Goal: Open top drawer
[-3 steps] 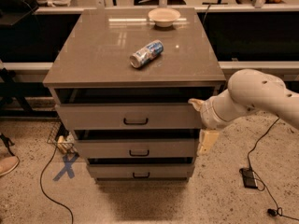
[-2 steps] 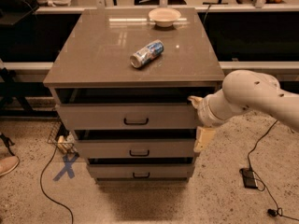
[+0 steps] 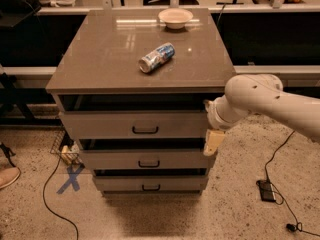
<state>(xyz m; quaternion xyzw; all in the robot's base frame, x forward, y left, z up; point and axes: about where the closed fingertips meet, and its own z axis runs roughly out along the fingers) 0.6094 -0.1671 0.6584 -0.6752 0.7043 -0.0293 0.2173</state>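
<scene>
The top drawer is the widest grey-taupe front under the cabinet top, with a small black bar handle at its centre. It stands out slightly, with a dark gap above it. My gripper is at the drawer's right end, at the front right corner of the cabinet, well right of the handle. The white arm reaches in from the right. Part of the gripper is hidden behind the wrist.
Two narrower drawers sit below. On the cabinet top lie a tipped can and a bowl. Cables and a blue X mark are on the floor at left, a power brick at right.
The arm has shifted slightly left, bringing the gripper closer against the cabinet's right front corner. The drawers look unchanged.
</scene>
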